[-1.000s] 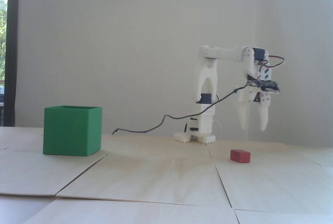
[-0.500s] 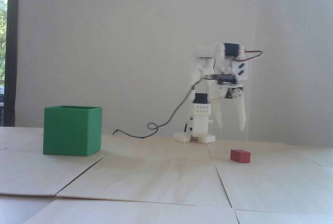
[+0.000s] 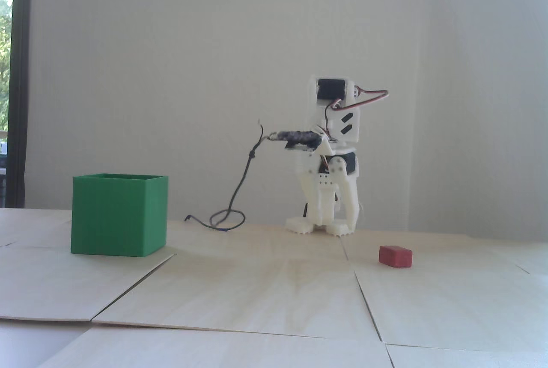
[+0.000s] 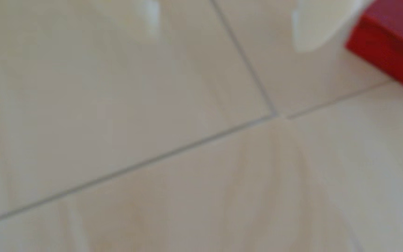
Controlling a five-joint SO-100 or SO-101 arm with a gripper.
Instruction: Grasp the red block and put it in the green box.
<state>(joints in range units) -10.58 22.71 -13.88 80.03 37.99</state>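
1. Over on the right side of the desk (image 3: 274,291) in the fixed view, your red block (image 3: 395,255) sits flat on the wood panels, nothing touching it. The green box (image 3: 119,215) is well apart from it, way over on the left, open top up, which looks like an easy drop target.

2. Your gripper (image 3: 332,216) hangs fingers-down right in front of the arm's base, off the desk. The fingers (image 3: 352,209) are spread with a clear gap between them and nothing in it, which makes sense since you haven't reached the block yet.

3. Wrist view backs that up: two blurry white fingertips (image 4: 314,26) poke in from the top edge, bare desk seams between them, and the red block (image 4: 392,43) is off in the top right corner, outside the gap, past the right-hand tip. So you're not lined up on it yet, I'd say.

4. Compared with a second ago: the arm was stretched out to the right, with the gripper hanging above the block. Now it's swung round towards the camera. The dark cable (image 3: 239,188) flipped over to the left with it. Block and box haven't budged.

5. My guess is you're still in the approach and need to bring the fingers over so they straddle the block.
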